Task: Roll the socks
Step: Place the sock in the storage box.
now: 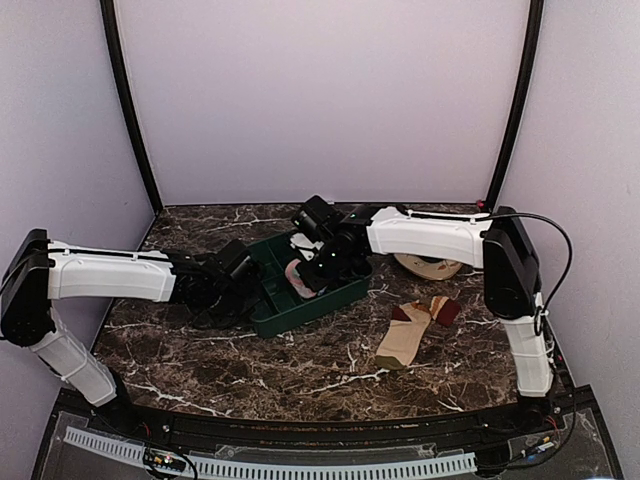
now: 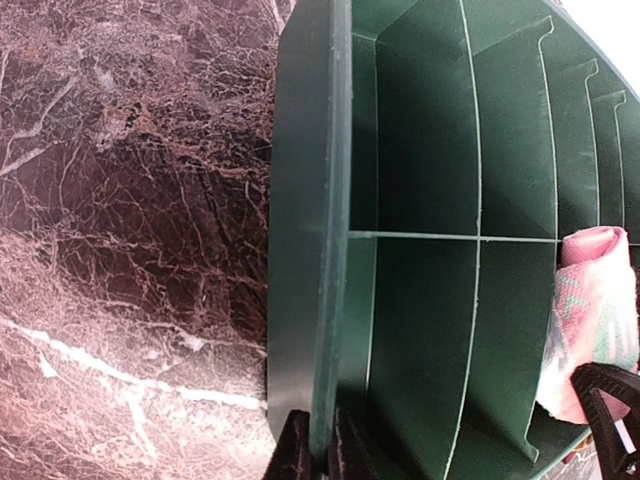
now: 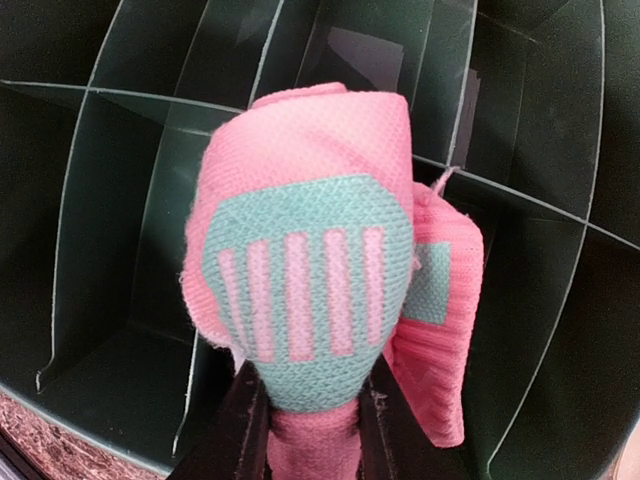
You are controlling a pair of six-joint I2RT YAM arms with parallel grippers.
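Two half-hidden grips: left jaws tight on tray wall [image 2: 310, 200], right jaws tight around rolled pink sock [image 3: 320, 250].

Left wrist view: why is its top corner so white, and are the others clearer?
Left wrist: the corner beyond the green tray is overexposed, dividers bowed. Right wrist: pink sock sharp, evenly lit. Top view: softer, even light.
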